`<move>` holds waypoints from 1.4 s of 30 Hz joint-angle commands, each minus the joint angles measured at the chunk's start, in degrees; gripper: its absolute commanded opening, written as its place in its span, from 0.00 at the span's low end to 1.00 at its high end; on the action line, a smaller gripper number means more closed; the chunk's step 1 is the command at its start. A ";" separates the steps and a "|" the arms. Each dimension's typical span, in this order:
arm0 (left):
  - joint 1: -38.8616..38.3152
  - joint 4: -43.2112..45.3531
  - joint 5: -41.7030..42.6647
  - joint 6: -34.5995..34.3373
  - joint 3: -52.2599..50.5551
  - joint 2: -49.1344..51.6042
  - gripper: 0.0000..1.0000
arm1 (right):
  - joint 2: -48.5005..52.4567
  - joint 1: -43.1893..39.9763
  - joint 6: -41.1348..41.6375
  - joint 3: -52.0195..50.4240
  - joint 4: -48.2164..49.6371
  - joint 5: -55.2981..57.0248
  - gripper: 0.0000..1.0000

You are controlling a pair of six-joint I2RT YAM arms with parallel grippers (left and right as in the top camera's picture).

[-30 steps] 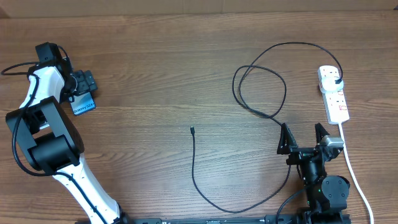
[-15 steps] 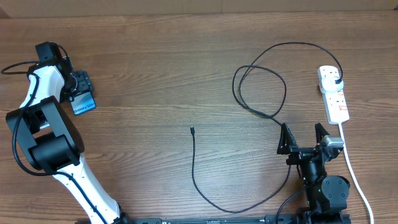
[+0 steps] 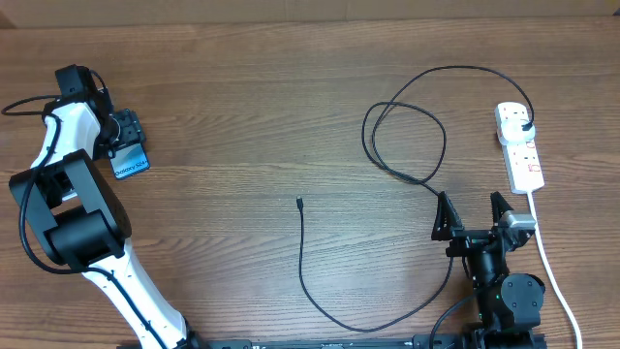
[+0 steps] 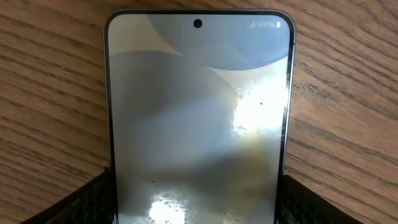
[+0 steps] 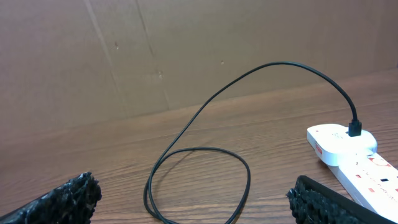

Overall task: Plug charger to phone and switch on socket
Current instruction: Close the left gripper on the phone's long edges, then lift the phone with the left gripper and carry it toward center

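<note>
The phone [image 3: 132,164] lies at the far left of the table, its lit screen up. In the left wrist view the phone [image 4: 196,112] fills the middle of the frame. My left gripper [image 3: 123,131] is shut on its lower end, one finger against each long edge [image 4: 193,208]. The black charger cable [image 3: 407,145] loops across the table. Its free connector tip [image 3: 299,203] lies near the middle. Its plug [image 3: 525,127] sits in the white socket strip [image 3: 520,155] at the right. My right gripper [image 3: 472,215] is open and empty, short of the loop [image 5: 205,112] and the strip [image 5: 348,155].
The strip's white cord [image 3: 552,271] runs toward the front edge to the right of my right arm. The cable's lower run [image 3: 368,325] curves along the front between the two arm bases. A brown cardboard wall [image 5: 124,56] stands behind the table.
My left gripper's fingers have drawn in around the phone's end, and the phone shifted slightly. The right arm and the cable have not moved.
</note>
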 commanded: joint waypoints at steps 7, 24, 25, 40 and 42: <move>0.04 -1.18 -0.70 0.42 -0.63 3.43 0.58 | -0.46 -0.15 -0.11 -0.61 0.31 -0.35 1.00; -2.89 -16.09 2.95 -3.74 13.05 2.91 0.29 | -0.46 -0.15 -0.11 -0.61 0.31 -0.35 1.00; -3.67 -17.77 2.93 -4.00 14.67 2.91 0.27 | -0.46 -0.15 -0.11 -0.61 0.31 -0.35 1.00; -26.77 -32.24 11.96 -17.81 34.34 2.91 0.04 | -0.46 -0.15 -0.11 -0.61 0.31 -0.35 1.00; -29.92 -32.85 11.91 -18.29 34.34 2.91 0.04 | -0.46 -0.15 -0.11 -0.61 0.31 -0.35 1.00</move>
